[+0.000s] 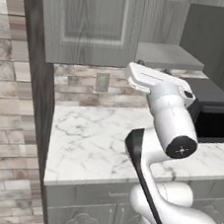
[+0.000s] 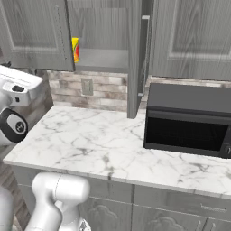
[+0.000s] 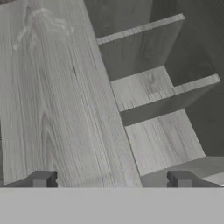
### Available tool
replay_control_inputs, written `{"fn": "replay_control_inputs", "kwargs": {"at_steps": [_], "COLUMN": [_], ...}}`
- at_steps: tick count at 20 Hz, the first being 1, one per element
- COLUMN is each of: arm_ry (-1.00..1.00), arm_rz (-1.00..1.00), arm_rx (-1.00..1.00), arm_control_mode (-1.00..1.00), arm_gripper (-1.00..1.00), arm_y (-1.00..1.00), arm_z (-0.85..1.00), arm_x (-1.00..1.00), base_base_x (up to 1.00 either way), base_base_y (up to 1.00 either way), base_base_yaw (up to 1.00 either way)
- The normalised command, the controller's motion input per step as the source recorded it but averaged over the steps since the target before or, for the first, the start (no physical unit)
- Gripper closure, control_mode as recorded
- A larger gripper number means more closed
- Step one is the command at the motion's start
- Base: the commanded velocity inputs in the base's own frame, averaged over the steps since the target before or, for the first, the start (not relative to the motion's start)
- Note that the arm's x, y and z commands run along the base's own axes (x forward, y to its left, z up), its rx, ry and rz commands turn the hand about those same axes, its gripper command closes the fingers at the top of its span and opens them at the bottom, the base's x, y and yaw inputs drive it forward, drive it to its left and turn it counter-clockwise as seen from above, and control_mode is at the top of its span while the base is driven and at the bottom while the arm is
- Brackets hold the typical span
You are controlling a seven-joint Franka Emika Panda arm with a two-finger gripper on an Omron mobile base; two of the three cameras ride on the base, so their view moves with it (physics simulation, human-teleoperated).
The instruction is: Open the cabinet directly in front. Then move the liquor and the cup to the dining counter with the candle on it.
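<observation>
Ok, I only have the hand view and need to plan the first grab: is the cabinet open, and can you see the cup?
Observer: Yes, the cabinet is open; its right door stands edge-on, out over the counter.
Operator: And the cup?
Observer: The cup stands at the left end of the shelf, partly hidden by the left door.
Operator: Anything below it?
Observer: A black microwave sits on the marble counter, right of the opening.
</observation>
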Motion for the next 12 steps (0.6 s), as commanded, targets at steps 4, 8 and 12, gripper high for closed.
{"fn": "replay_control_inputs", "kwargs": {"at_steps": [4,8,12], "arm_ry": [0.24,0.00,0.00], "arm_rz": [0.07,0.00,-0.01], "arm_rx": [-0.18,-0.01,0.00], "arm_control_mode": [-1.00,-1.00,-1.00], "arm_gripper": [-1.00,-1.00,-1.00], "arm_y": [0.30,0.01,-0.15], "arm_z": [0.00,0.00,0.00], "arm_x": [0.08,0.00,0.05], "base_base_x": [0.00,0.00,0.00], "base_base_y": [0.00,0.00,0.00], "base_base_yaw": [0.00,0.00,0.00]}}
